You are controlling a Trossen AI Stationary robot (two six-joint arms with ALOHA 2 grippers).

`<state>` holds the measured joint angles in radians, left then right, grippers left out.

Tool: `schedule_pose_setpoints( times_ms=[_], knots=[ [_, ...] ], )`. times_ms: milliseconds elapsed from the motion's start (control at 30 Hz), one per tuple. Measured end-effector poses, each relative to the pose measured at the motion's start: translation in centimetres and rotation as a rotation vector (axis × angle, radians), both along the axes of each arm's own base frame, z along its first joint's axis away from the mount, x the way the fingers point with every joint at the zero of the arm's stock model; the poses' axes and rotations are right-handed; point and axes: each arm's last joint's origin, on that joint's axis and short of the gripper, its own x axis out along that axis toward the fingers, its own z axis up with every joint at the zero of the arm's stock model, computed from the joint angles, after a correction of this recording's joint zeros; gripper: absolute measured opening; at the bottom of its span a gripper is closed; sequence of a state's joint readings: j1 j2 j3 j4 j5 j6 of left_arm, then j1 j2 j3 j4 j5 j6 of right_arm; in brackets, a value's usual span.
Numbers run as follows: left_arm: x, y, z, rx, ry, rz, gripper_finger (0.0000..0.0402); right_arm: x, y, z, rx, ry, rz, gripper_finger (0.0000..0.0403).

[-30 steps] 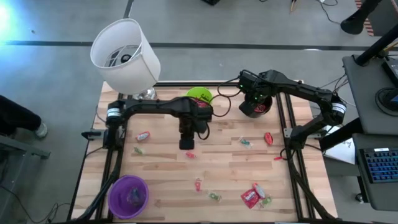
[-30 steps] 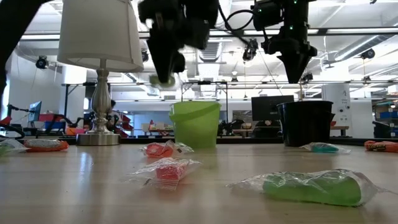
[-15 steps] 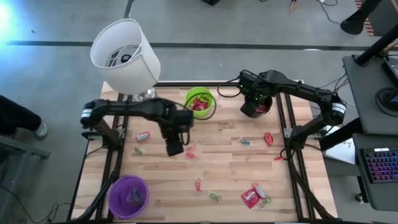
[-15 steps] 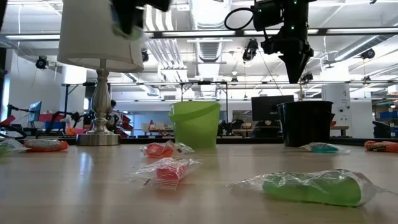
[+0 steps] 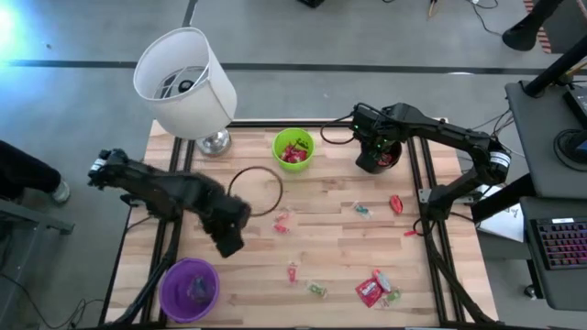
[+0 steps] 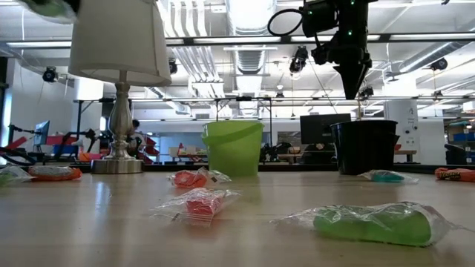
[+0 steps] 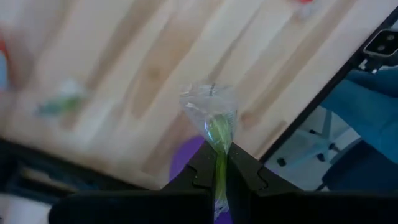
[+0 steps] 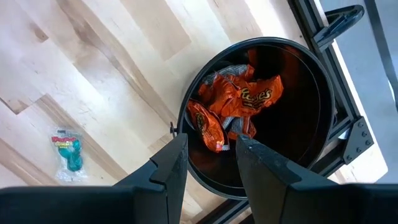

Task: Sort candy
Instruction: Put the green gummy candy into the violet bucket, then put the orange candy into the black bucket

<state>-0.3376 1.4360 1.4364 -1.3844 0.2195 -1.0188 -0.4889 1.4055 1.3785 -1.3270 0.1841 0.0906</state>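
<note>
Green candy (image 7: 217, 134) pinched in left gripper (image 7: 217, 173), lower left; centre over purple cup (image 5: 190, 288) before releasing. Right gripper (image 8: 208, 154) open over black cup (image 8: 311, 106).

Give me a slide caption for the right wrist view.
Open right gripper above the black cup holding orange candy wrappers.

Lab bay, grey floor (image 5: 83, 101).
White-shaded lamp (image 5: 183, 78) sat upper left; keyboard (image 5: 561, 243) at right edge.
</note>
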Motion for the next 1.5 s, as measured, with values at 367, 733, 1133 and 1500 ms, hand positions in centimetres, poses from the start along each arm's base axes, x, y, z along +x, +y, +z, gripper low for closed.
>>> schedule_pose_setpoints(
  times_ms=[367,733,1133,1500],
  knots=[
    [-3.4,-5.8,0.1,-0.041,0.092,0.111,0.0,0.0,0.0,0.0,0.001,0.003,0.01,0.013],
    [-6.6,-9.4,0.2,-0.069,0.19,0.166,0.0,0.0,0.0,0.0,0.002,0.003,0.005,0.013],
    [-7.5,-10.7,0.3,-0.123,0.239,0.204,0.0073,0.0,0.0,0.0,0.003,0.004,0.005,0.013],
    [-6.6,-9.0,0.0,0.176,-0.082,0.324,0.0106,0.2,0.4,-0.1,0.132,-0.057,0.098,0.013]
  ],
)
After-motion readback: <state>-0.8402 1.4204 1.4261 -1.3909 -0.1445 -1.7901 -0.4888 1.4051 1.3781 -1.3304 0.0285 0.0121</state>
